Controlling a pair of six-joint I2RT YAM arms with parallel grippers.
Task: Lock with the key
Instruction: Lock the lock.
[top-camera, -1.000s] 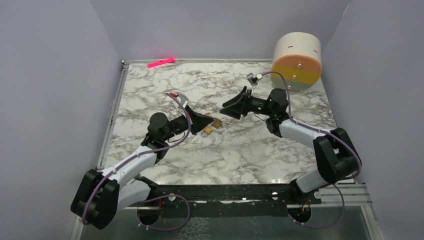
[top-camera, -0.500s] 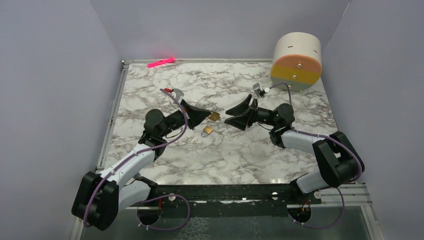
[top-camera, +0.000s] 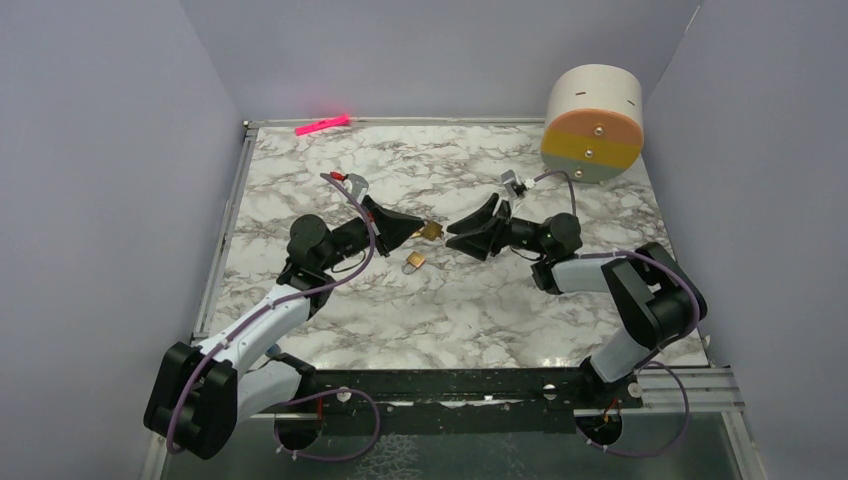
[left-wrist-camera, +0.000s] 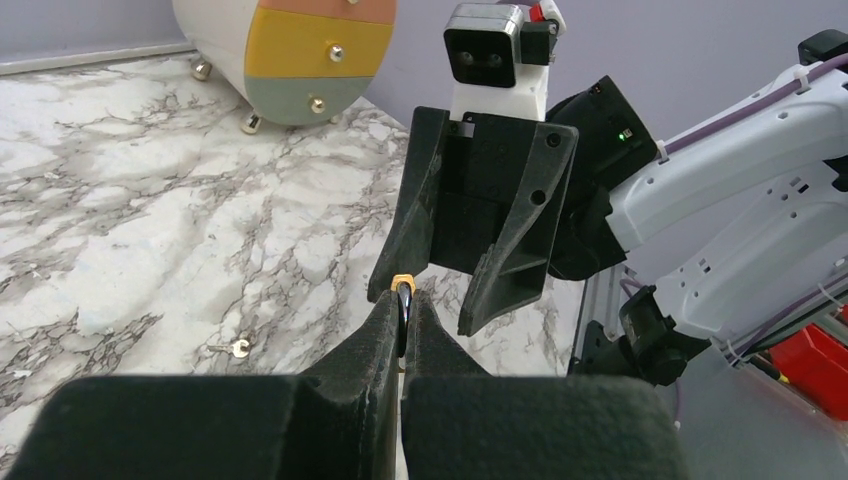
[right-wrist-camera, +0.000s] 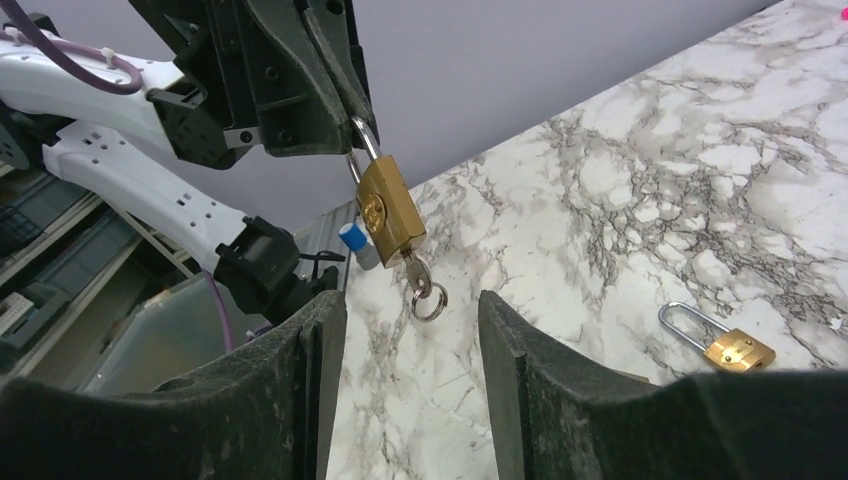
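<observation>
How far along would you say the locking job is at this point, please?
Done: the left claw is shut on the shackle of the brass padlock, holding it off the table, with the key already in its keyhole. In hand: the right claw stands open, lined up on the key, not gripping it. Left: grip the key and turn it. A second padlock lies on the table.

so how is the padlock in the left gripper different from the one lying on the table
The held padlock hangs in the air, pinched by its shackle in the left gripper; the loose padlock lies flat on the table. The held padlock has a key with a ring in its bottom; the loose padlock shows none. Both have brass bodies and silver shackles.
</observation>
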